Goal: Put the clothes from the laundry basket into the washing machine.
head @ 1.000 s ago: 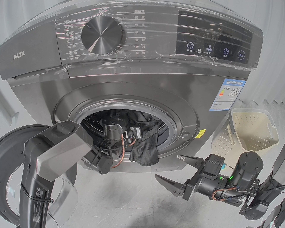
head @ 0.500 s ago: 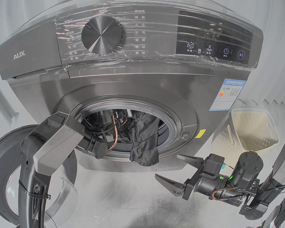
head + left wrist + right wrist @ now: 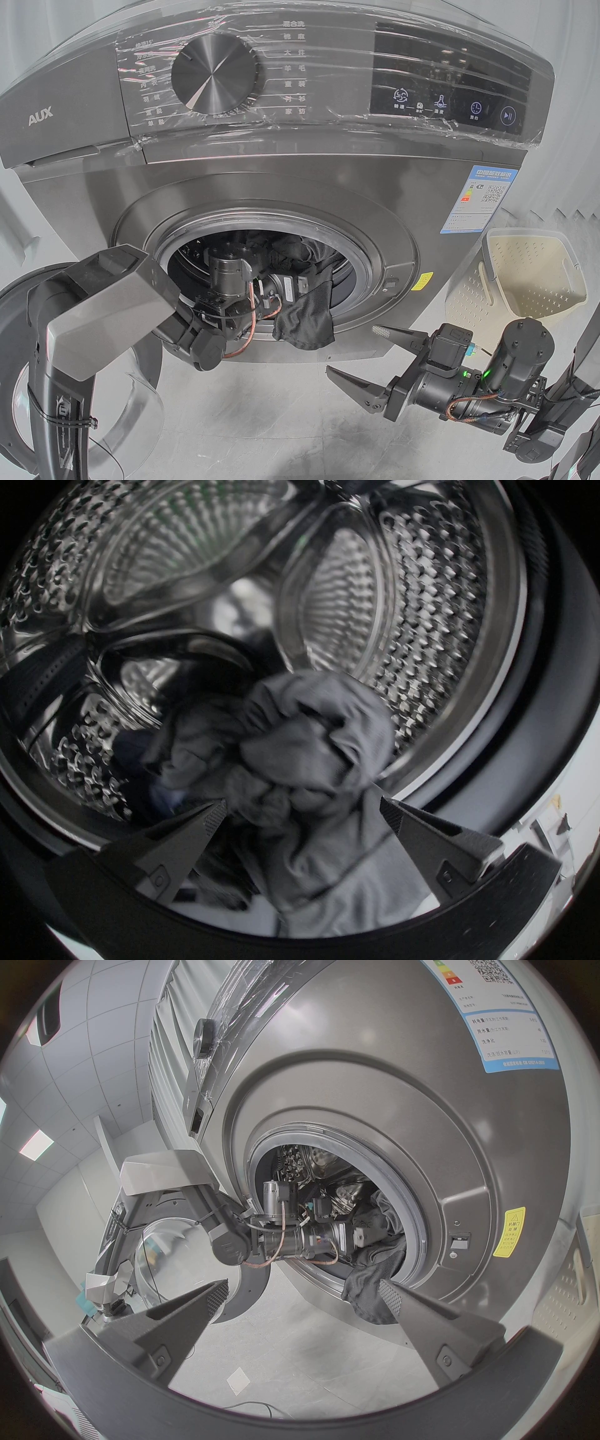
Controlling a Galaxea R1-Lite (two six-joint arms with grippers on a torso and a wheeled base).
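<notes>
A dark grey garment [image 3: 306,319] lies in the washing machine's [image 3: 387,187] round opening, one end hanging out over the lower door rim. My left gripper [image 3: 300,808] is at the mouth of the drum, open, with the bunched garment [image 3: 312,742] just beyond its fingertips and partly between them. My right gripper [image 3: 352,350] hangs open and empty in front of the machine, below and to the right of the opening. From the right wrist view, the garment [image 3: 375,1285] droops over the rim beside the left arm's wrist.
A cream perforated laundry basket [image 3: 531,275] stands to the right of the machine, with no clothes visible inside. The machine's round door [image 3: 19,350] is swung open at the lower left. Grey floor lies in front.
My left arm pushed up and deeper into the drum, lifting the garment, then came back down and outward. The garment's end still hangs over the rim. The right arm has not moved.
</notes>
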